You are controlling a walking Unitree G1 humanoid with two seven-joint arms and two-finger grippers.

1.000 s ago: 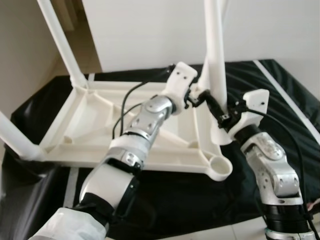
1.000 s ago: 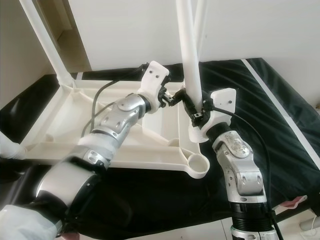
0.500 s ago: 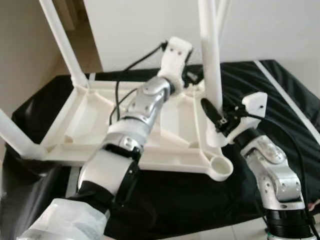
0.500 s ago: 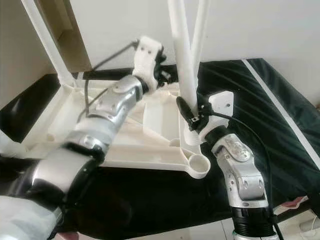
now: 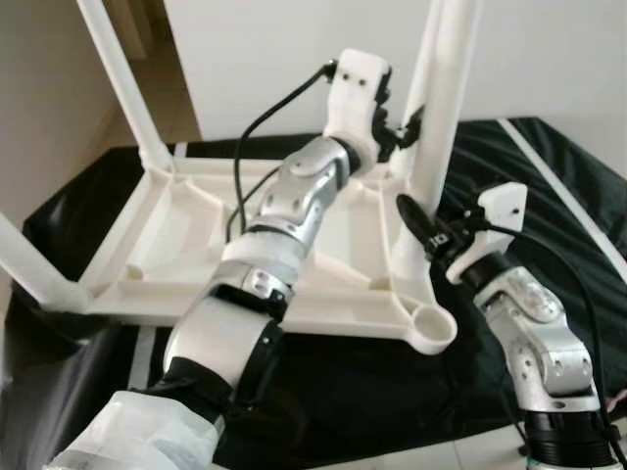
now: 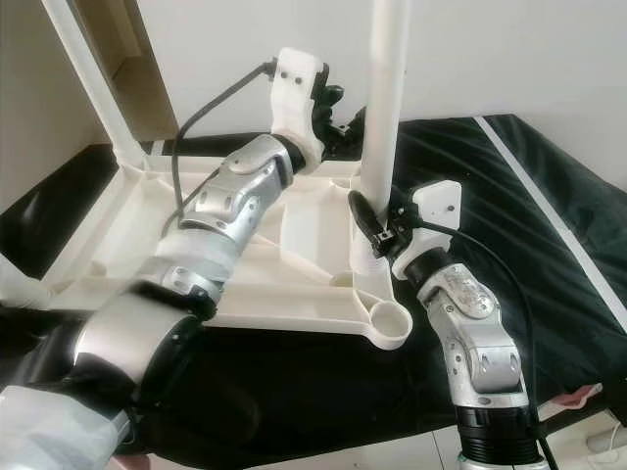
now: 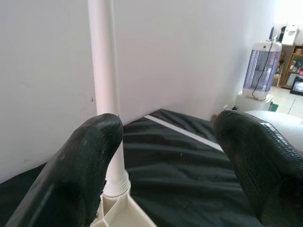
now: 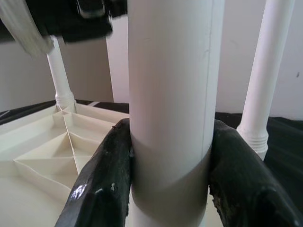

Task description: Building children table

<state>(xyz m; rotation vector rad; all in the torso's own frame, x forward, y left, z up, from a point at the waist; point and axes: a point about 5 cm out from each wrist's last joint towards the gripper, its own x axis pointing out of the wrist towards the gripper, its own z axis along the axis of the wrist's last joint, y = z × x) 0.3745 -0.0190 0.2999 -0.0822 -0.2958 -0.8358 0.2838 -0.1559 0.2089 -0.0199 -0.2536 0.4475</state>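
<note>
The white children's table (image 5: 127,297) lies upside down on a black cloth (image 5: 549,186). My right gripper (image 5: 426,230) is shut on a loose white leg (image 5: 441,117) low down, over the table's right edge; the leg stands nearly upright, top leaning right. In the right wrist view both fingers (image 8: 106,184) press its sides. My left gripper (image 5: 400,125) is raised beside this leg, open and holding nothing. Through its fingers (image 7: 90,161) I see the fitted back right leg (image 7: 106,94). An empty round socket (image 5: 431,328) sits at the front right corner.
Two more fitted legs stand at the back left (image 5: 122,83) and front left (image 5: 29,264). A white wall (image 5: 274,59) rises close behind the table. A standing appliance (image 7: 258,71) is on the floor far off. The cloth's front edge meets pale floor (image 5: 441,455).
My left gripper has left the low part of the held leg and risen beside it. The leg's top has swung from leaning left to leaning right in my right gripper.
</note>
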